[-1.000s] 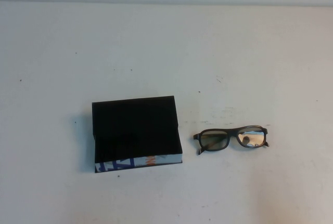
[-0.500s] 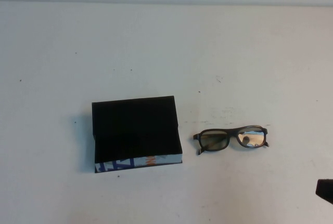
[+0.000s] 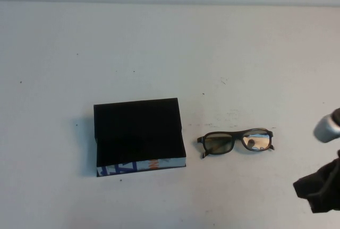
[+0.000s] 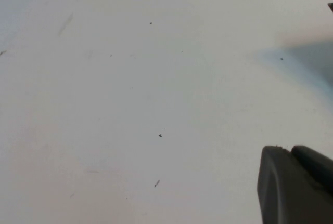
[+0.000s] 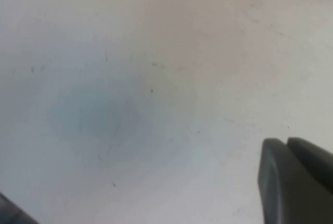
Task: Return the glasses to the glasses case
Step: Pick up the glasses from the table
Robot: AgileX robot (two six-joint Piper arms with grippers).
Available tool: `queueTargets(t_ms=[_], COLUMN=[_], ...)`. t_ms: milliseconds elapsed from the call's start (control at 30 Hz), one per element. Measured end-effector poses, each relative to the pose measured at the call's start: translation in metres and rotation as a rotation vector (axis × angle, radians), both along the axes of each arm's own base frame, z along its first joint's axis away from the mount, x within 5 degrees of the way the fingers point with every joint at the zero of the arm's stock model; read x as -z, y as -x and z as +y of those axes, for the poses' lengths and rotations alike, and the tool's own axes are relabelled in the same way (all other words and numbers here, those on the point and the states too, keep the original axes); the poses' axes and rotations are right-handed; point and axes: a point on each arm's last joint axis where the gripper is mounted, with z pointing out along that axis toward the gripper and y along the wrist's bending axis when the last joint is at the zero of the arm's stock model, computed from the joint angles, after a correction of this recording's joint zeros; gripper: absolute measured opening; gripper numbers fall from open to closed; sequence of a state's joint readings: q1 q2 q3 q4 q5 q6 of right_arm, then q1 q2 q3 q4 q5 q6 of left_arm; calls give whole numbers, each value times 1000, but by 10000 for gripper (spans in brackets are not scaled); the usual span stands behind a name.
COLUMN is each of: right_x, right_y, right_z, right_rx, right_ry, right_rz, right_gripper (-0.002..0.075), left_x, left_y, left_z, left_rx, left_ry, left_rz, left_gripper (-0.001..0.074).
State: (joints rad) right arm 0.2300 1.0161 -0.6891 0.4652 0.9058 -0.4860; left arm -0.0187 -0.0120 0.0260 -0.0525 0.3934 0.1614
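The glasses (image 3: 236,142), dark-framed with reflective lenses, lie on the white table to the right of the glasses case (image 3: 139,135). The case is a black box with a blue, white and orange printed front side. I cannot tell whether its lid is open. My right gripper (image 3: 300,187) enters at the lower right, to the right of and nearer than the glasses, apart from them. In the right wrist view its fingers (image 5: 287,143) are pressed together over bare table. My left gripper (image 4: 291,151) shows only in the left wrist view, shut, over bare table.
The white table (image 3: 170,53) stretches wide behind the case and the glasses. The table's far edge meets a pale wall at the top of the high view. A silver joint of the right arm (image 3: 326,128) shows at the right edge.
My right arm has come into the high view from the lower right corner and moved up and left towards the glasses. The glasses and the case have not moved.
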Motion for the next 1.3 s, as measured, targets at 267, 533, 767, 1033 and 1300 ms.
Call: queueTargets(t_ms=[267, 533, 767, 1033, 1300], right_x=[-10, -7, 13, 32, 49], right_y=[-44, -111, -147, -171, -186], right_z=[43, 69, 84, 92, 96], right_rx=[-303, -622, -901, -1041, -1076], right_ry=[230, 397, 488, 537, 568], right_rz=[-45, -160, -234, -239, -194], right_gripper=[-11, 8, 194, 341, 349], left_x=[0, 0, 0, 0, 0], left_y=[0, 0, 0, 0, 0], left_z=[0, 0, 0, 0, 0], left_rx=[0, 0, 0, 0, 0], left_ry=[0, 0, 0, 0, 0], left_rz=[0, 0, 0, 0, 0], left_gripper=[-4, -4, -4, -4, -4])
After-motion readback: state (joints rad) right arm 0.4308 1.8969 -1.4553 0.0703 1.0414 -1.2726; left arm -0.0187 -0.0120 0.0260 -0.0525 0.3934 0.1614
